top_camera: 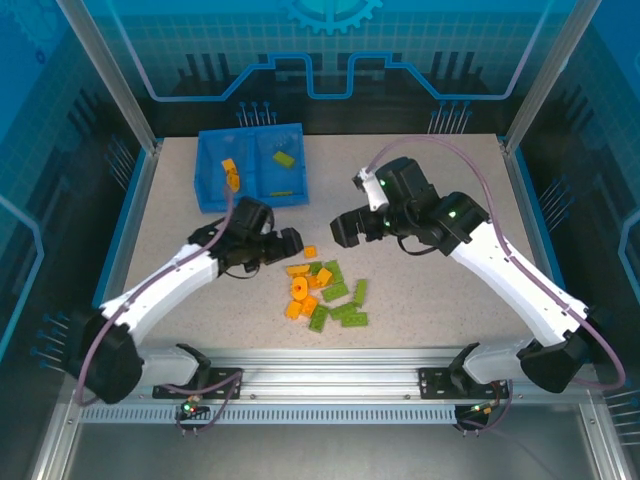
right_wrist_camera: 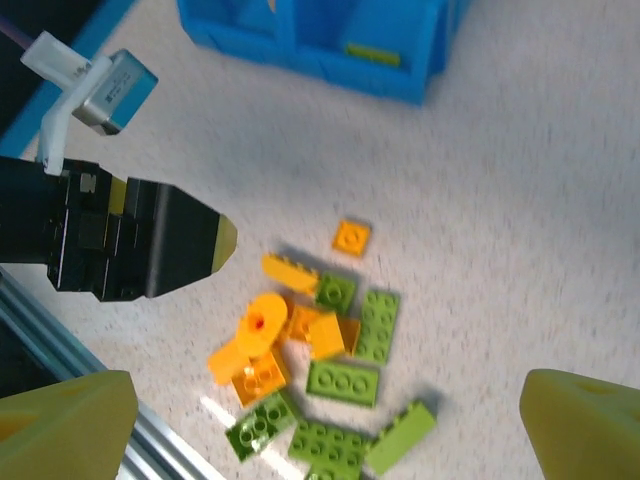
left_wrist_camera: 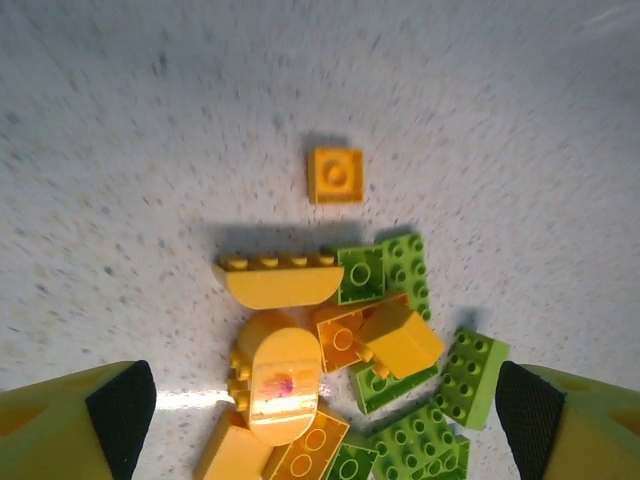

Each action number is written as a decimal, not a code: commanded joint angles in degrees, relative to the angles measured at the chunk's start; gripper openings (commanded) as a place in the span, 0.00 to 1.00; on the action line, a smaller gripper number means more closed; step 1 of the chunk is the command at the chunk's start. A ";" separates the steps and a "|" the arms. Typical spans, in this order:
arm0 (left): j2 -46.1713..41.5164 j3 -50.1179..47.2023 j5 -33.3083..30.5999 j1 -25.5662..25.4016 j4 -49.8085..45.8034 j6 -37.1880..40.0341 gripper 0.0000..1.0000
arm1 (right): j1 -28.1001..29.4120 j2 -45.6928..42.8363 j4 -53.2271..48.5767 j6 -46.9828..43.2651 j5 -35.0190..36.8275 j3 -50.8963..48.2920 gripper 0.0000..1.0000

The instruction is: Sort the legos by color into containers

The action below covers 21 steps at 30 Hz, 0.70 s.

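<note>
Loose legos (top_camera: 325, 290), orange and light green, lie in a pile at the table's middle. One small orange square (left_wrist_camera: 335, 175) sits apart just beyond the pile. The blue bin (top_camera: 205, 170) stands at the back left; its left compartment holds two orange pieces (top_camera: 230, 175) and its right one holds green bricks (top_camera: 283, 158). My left gripper (top_camera: 288, 243) hovers at the pile's left edge, open and empty, with an orange rounded piece (left_wrist_camera: 283, 375) and green bricks between its fingers (left_wrist_camera: 120, 405). My right gripper (top_camera: 345, 229) hangs above and behind the pile, open wide with nothing in it.
In the right wrist view, the left gripper's black body (right_wrist_camera: 150, 245) is at the left of the pile and the bin's wall (right_wrist_camera: 350, 70) runs along the top. A metal rail (top_camera: 330, 380) borders the near table edge. Bare tabletop extends right of the pile.
</note>
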 commanded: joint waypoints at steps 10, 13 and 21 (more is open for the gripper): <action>15.88 0.16 1.83 -1.76 3.21 -7.28 0.94 | -1.33 0.79 -1.22 6.36 -2.09 -2.23 1.00; 18.49 0.43 2.45 -1.72 4.46 -7.00 0.94 | -1.51 0.92 -1.56 6.53 -2.03 -1.94 1.00; 22.62 1.79 1.27 -1.66 4.61 -5.97 0.87 | -1.60 0.06 -2.76 6.89 -0.67 -2.40 1.00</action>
